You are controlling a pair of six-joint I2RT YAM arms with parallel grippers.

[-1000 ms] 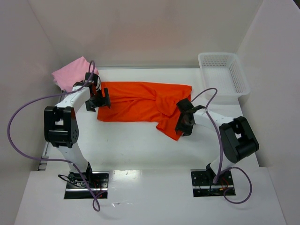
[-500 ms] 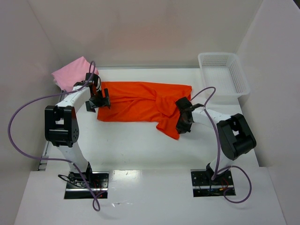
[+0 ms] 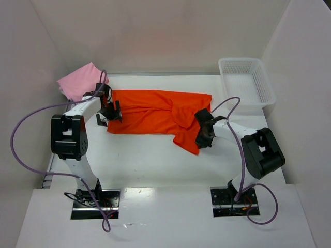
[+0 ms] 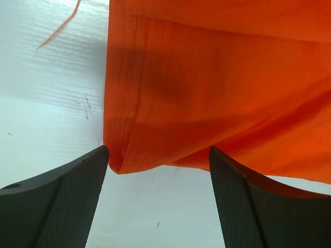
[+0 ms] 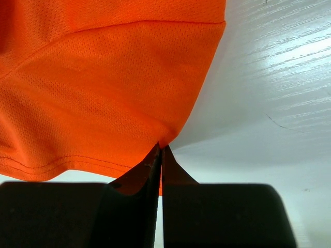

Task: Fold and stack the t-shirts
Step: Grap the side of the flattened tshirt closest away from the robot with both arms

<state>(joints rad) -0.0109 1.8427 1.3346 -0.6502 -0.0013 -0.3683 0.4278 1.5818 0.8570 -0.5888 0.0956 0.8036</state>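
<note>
The orange t-shirt (image 3: 155, 116) lies spread across the middle of the table, its right part rumpled and drooping toward the front. My left gripper (image 3: 109, 114) is open at the shirt's left edge; in the left wrist view the folded hem corner (image 4: 121, 160) sits just past the two fingertips. My right gripper (image 3: 200, 135) is shut on the shirt's edge (image 5: 164, 139) at the lower right. The pink t-shirt (image 3: 78, 80) lies bunched at the far left corner. The blue t-shirt is out of view.
A white mesh basket (image 3: 247, 82) stands at the back right. White walls close in the table on three sides. Purple cables loop off both arms.
My left gripper has shifted slightly to the left edge of the orange shirt. My right gripper has just closed on the cloth.
</note>
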